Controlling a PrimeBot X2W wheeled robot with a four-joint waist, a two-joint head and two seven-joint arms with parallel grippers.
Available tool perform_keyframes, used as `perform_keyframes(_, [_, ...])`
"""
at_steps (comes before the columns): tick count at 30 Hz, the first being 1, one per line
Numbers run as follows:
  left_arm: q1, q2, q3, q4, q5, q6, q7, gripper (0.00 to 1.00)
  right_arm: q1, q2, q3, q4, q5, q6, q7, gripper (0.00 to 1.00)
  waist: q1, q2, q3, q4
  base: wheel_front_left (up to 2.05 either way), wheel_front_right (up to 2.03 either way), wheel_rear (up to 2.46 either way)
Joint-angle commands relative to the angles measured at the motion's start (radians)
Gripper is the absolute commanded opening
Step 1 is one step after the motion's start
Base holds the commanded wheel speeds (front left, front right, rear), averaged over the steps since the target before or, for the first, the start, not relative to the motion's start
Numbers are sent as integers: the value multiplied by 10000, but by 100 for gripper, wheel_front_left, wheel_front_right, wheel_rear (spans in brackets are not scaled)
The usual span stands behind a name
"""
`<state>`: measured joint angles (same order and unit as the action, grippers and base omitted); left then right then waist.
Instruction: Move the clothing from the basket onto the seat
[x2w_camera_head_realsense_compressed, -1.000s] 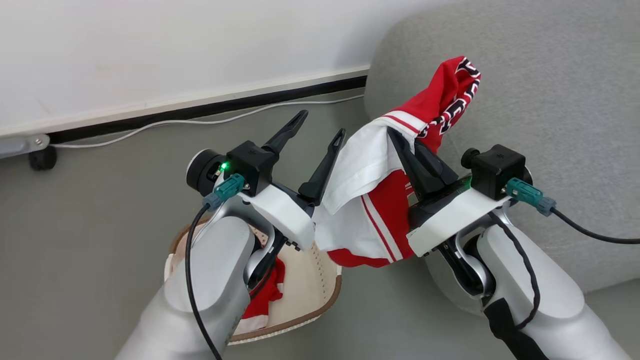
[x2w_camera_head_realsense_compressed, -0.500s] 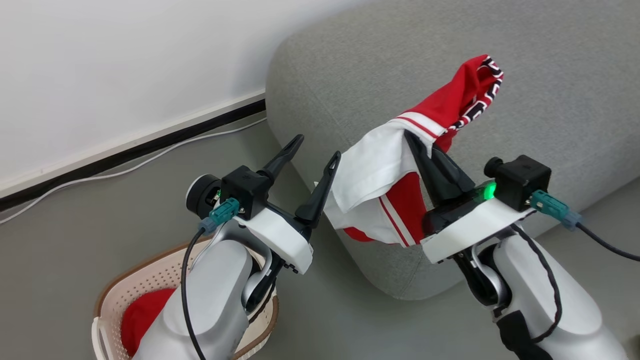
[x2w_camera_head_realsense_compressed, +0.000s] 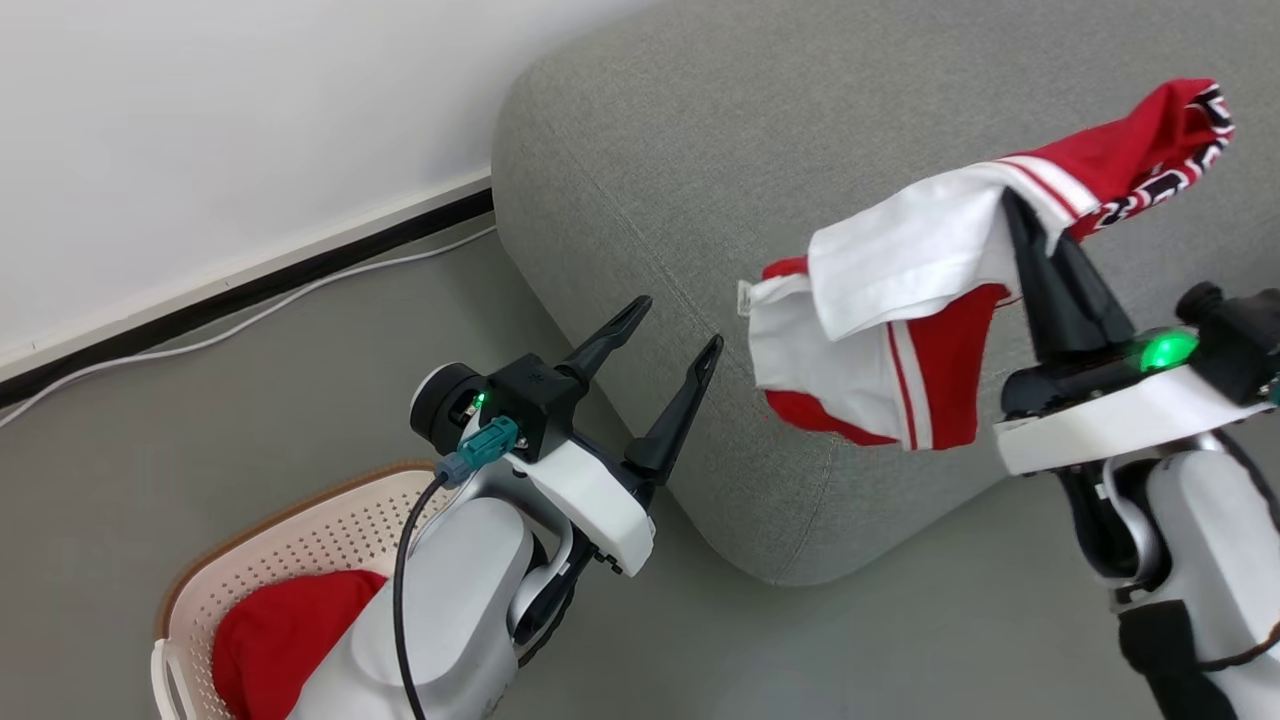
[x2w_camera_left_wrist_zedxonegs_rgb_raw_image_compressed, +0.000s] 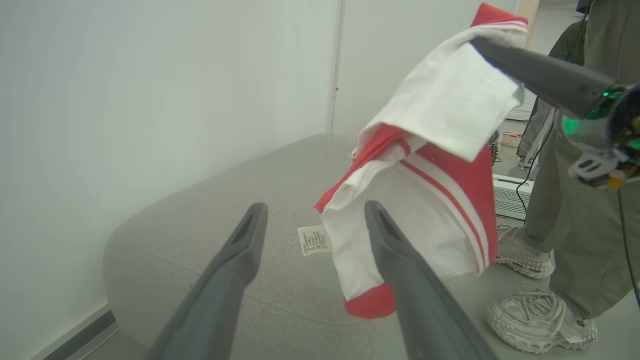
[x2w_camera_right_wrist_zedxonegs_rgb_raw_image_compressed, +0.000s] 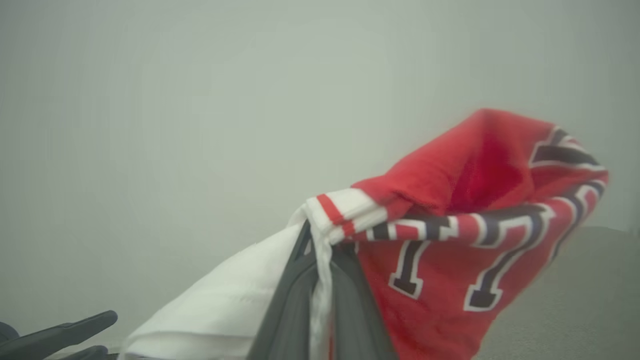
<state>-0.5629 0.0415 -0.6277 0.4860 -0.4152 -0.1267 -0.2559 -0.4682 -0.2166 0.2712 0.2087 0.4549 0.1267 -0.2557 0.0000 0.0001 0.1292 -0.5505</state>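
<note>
Because your right tool (x2w_camera_head_realsense_compressed: 1012, 205) is clenched on the soft red and white fabric garment with navy-and-white block lettering (x2w_camera_head_realsense_compressed: 900, 290), that piece hangs in the air over the large grey fabric-upholstered sofa (x2w_camera_head_realsense_compressed: 800, 150). Its white panel and red stripes droop toward the sofa's front edge. You cannot tell whether the lowest fold touches the cushion. The right wrist view shows both dark fingers (x2w_camera_right_wrist_zedxonegs_rgb_raw_image_compressed: 295, 290) pinching a white hem. Your left tool (x2w_camera_head_realsense_compressed: 676, 322) is released and empty, its fingers spread just off the sofa's rounded corner. The cream perforated plastic basket with a brown rim (x2w_camera_head_realsense_compressed: 280, 515) sits on the floor, apart from that corner, with a second plain red garment (x2w_camera_head_realsense_compressed: 280, 640) lying inside. A person in olive trousers and pale sneakers (x2w_camera_left_wrist_zedxonegs_rgb_raw_image_compressed: 575, 215) stands beside the sofa.
</note>
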Motion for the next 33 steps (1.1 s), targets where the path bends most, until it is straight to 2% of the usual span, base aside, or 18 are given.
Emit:
perform_keyframes(1, [-229, 87, 266, -306, 41, -39, -59, 100, -337, -290, -222, -255, -181, 40, -61, 0, 0, -1, 189, -5, 0, 0, 0])
perform_keyframes(8, [-284, 87, 231, -458, 339, -39, -59, 100, -1385, -914, -1341, 176, -159, 40, -61, 0, 0, -1, 938, 73, 0, 0, 0])
perform_keyframes(18, [-1218, 87, -563, -419, 543, -28, -59, 100, -2996, -2277, -2884, 1017, -310, 40, -61, 0, 0, -1, 2849, 1090, 0, 0, 0])
perform_keyframes(27, [-2171, 87, -1127, -419, 618, 258, -59, 100, -4480, -3107, -4532, 2350, -287, 40, -61, 0, 0, -1, 4607, 1934, 0, 0, 0])
perform_keyframes(33, [-2662, 87, -1432, -409, 751, 422, -59, 100, -5549, -3743, -5334, 3416, -773, 40, -61, 0, 0, -1, 5587, 2358, 0, 0, 0])
